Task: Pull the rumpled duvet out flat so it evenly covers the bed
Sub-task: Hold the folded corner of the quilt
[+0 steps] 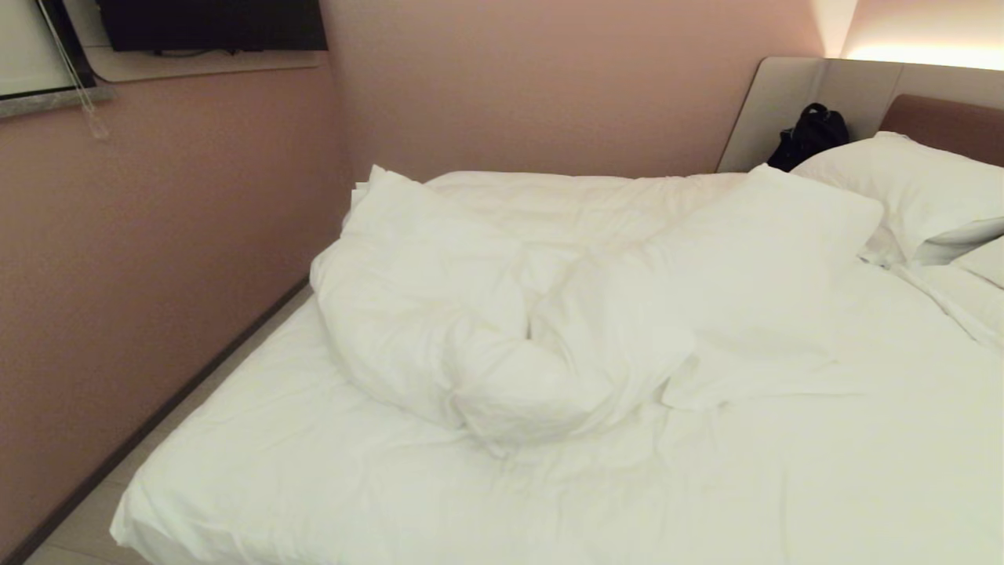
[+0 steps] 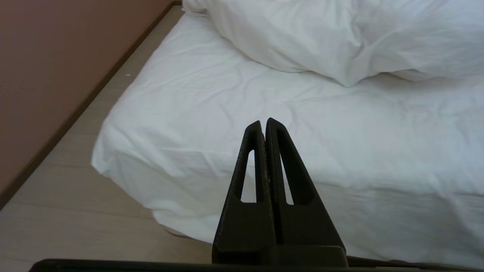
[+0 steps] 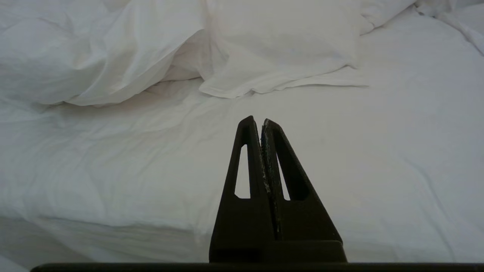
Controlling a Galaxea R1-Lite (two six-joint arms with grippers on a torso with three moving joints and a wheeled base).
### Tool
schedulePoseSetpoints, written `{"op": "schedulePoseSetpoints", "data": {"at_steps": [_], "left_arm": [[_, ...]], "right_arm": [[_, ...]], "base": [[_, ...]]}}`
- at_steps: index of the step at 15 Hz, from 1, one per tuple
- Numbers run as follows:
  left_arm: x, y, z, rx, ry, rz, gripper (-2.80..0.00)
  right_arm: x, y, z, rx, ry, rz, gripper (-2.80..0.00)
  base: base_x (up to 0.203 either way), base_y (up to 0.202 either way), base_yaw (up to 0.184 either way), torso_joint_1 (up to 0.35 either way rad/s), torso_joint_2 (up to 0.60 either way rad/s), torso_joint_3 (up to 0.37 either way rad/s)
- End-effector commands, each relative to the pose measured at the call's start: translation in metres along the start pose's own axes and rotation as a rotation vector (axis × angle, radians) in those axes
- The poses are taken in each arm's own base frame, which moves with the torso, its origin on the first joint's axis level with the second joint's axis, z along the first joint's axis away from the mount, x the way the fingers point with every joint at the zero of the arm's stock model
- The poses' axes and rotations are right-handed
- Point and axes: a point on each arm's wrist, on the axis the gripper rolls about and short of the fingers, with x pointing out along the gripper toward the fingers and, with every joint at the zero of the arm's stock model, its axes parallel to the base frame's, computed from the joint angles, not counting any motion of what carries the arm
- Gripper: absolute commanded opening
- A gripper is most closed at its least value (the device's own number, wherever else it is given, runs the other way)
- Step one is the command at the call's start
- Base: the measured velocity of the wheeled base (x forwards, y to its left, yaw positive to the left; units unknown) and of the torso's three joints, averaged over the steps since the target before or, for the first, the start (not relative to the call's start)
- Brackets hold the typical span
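Note:
The puffy white duvet (image 1: 502, 314) lies bunched in a rumpled heap across the middle of the bed (image 1: 784, 471), leaving the white sheet bare in front and at the right. The heap also shows in the left wrist view as duvet (image 2: 340, 37) and in the right wrist view as duvet (image 3: 113, 49). My left gripper (image 2: 264, 122) is shut and empty, held short of the bed's near left corner. My right gripper (image 3: 257, 121) is shut and empty too, in front of the bed's near edge. Neither arm appears in the head view.
White pillows (image 1: 910, 188) lean at the padded headboard (image 1: 941, 118) on the right, beside a black bag (image 1: 812, 133). A pink wall (image 1: 157, 235) runs close along the bed's left side, with a narrow strip of pale floor (image 2: 75, 189) between.

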Motion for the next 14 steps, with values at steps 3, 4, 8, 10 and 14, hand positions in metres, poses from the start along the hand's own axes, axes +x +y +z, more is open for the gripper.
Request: {"op": "schedulePoseSetpoints", "data": {"at_steps": [3,4,8,10,14], "left_arm": [[0.0,0.0,0.0001,0.002,0.0,0.0,-2.8],[0.0,0.0,0.0001,0.002,0.0,0.002,-2.8],[0.0,0.0,0.0001,0.0,0.0,0.002,-2.8],[0.0,0.0,0.0001,-0.001,0.0,0.001,-2.8],[0.0001,0.0,-0.0004,0.002,0.002,0.002,-2.8]], "right_arm": [[0.0001,0.0,0.0001,0.0,0.001,0.0,-2.8],[0.0001,0.0,0.0001,0.0,0.001,0.0,-2.8],[0.0001,0.0,0.0,0.002,0.001,0.0,-2.8],[0.0,0.0,0.0,0.002,-0.001,0.0,-2.8],[0.0001,0.0,0.0001,0.0,0.001,0.0,-2.8]], "base": [[0.0,-0.196,0.003,0.005,0.0,0.003],[0.0,-0.194,-0.002,0.002,0.0,0.004],[0.0,-0.195,-0.001,0.004,0.0,0.002],[0.0,-0.188,0.002,-0.003,0.0,0.002],[0.0,-0.06,-0.001,0.001,0.0,0.002]]}}
